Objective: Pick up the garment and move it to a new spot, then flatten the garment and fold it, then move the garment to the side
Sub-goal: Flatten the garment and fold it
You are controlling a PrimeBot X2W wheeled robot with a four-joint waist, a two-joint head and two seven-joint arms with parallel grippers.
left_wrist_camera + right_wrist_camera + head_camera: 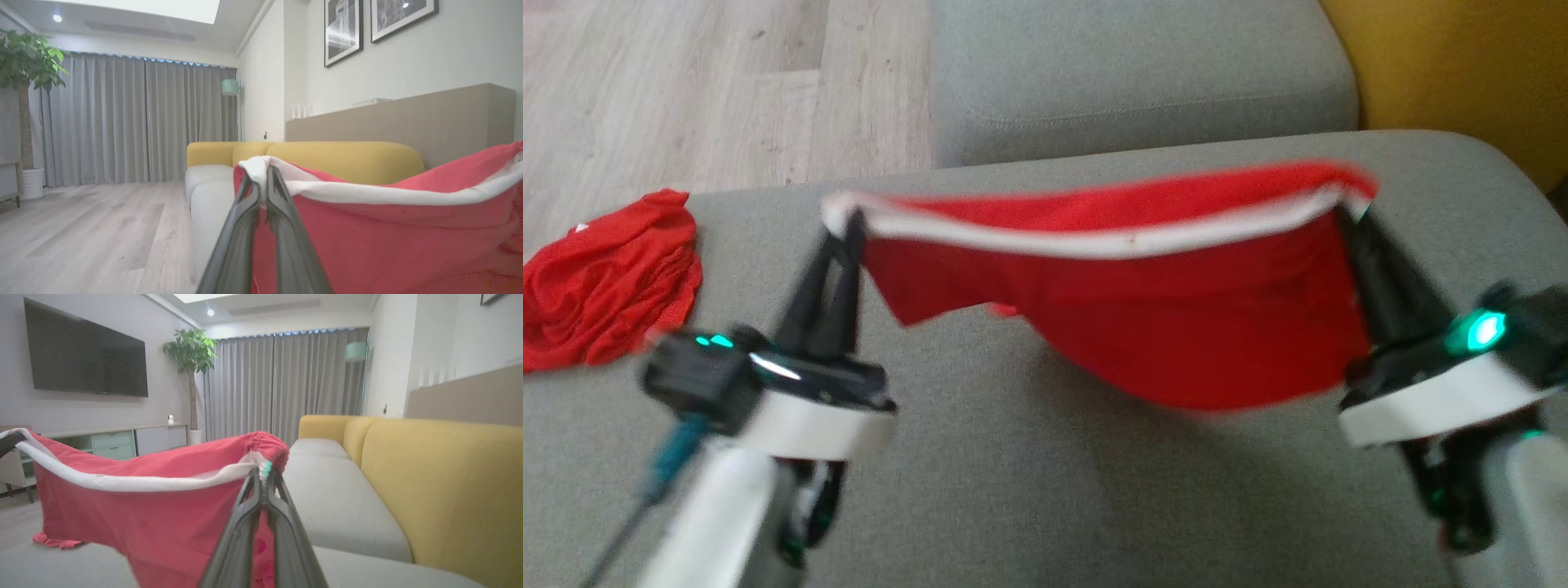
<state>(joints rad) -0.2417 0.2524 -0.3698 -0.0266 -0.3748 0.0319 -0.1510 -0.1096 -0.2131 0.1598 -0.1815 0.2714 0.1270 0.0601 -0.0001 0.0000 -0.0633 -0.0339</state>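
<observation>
Your head view blurs the red fabric garment with white band [1143, 327]; the crumpled red cloth [605, 278] is cut by its left edge.

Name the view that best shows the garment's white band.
Head view: the white band spans unbroken from left gripper to right gripper. Each wrist view shows its own pinched end, the rest foreshortened.

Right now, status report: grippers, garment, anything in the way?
Left gripper and right gripper shut on the garment, one corner each. It hangs spread over the grey cushion. Second red cloth crumpled at left, apart.
</observation>
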